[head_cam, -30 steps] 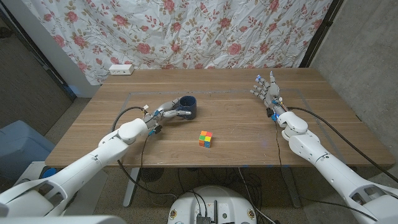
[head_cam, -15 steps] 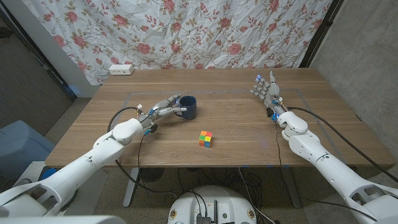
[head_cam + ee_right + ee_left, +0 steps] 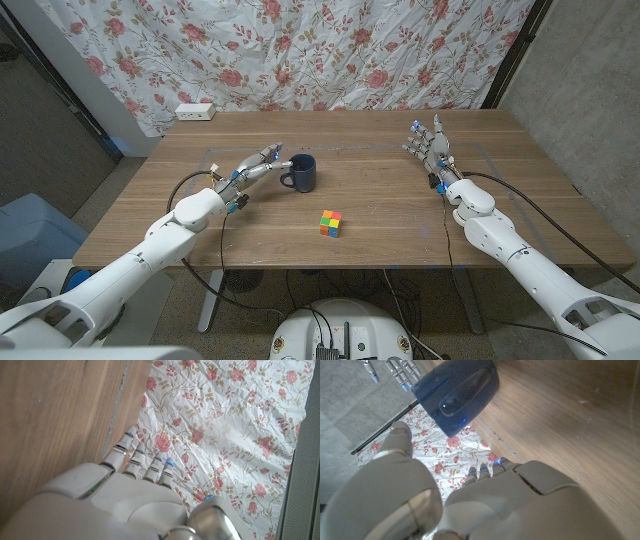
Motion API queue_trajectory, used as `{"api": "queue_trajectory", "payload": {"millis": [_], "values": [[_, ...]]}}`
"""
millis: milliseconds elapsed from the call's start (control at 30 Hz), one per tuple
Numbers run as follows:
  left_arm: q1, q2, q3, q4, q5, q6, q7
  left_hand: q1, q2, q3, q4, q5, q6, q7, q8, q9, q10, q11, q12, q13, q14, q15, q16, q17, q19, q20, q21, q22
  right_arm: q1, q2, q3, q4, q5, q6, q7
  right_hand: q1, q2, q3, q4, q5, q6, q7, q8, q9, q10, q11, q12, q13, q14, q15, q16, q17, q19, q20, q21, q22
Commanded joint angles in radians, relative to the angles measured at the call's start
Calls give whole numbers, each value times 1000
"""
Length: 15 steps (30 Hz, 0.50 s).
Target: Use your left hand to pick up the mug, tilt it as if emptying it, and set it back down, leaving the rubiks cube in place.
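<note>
The dark blue mug (image 3: 302,172) stands upright on the wooden table (image 3: 380,215), its handle turned toward my left hand (image 3: 255,163). That hand hovers just left of the mug with fingers spread and nothing in them. In the left wrist view the mug (image 3: 457,392) lies ahead of my left hand (image 3: 470,495), clear of it. The rubiks cube (image 3: 331,222) sits nearer the front edge, to the right of the mug. My right hand (image 3: 428,143) stands at the far right, fingers extended and empty; the right wrist view shows my right hand (image 3: 130,490) against the curtain.
A white power strip (image 3: 195,111) lies at the table's back left corner. A floral curtain (image 3: 320,50) hangs behind the table. A blue bin (image 3: 30,235) stands on the floor at the left.
My left hand has let go of the mug's handle and drawn back to the left. The mug now stands free. Cube and right hand have not moved.
</note>
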<state>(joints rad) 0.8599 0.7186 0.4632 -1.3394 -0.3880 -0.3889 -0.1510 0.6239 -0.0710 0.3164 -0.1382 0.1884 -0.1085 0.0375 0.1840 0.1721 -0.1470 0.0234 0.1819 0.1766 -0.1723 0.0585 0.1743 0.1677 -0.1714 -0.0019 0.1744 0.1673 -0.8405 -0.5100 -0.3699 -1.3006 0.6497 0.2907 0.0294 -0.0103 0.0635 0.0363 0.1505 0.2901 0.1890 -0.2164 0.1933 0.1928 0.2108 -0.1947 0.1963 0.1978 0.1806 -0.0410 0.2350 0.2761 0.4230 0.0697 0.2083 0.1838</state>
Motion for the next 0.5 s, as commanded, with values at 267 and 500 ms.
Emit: {"api": "queue_trajectory", "payload": {"millis": [267, 500], "values": [[-7, -63, -52, 73, -128, 11, -3, -24, 8, 0, 10, -3, 15, 2, 7, 3, 11, -1, 10, -1, -8, -8, 8, 2, -48, -7, 10, 1, 1, 0, 0, 3, 0, 1, 1, 8, 22, 4, 7, 4, -1, -6, 4, 2, 8, 2, 5, 4, 7, -49, 2, 2, 3, 0, 6, 5], [-21, -88, -61, 111, -155, 7, -7, -35, 14, 0, 13, -4, 26, 1, 9, 3, 17, -2, 11, -1, -6, -7, 8, 2, -48, -7, 10, 1, 1, 0, 0, 3, 0, 1, 1, 8, 22, 4, 7, 4, -1, -6, 4, 2, 9, 3, 5, 4, 7, -49, 2, 2, 3, 0, 6, 5]]}}
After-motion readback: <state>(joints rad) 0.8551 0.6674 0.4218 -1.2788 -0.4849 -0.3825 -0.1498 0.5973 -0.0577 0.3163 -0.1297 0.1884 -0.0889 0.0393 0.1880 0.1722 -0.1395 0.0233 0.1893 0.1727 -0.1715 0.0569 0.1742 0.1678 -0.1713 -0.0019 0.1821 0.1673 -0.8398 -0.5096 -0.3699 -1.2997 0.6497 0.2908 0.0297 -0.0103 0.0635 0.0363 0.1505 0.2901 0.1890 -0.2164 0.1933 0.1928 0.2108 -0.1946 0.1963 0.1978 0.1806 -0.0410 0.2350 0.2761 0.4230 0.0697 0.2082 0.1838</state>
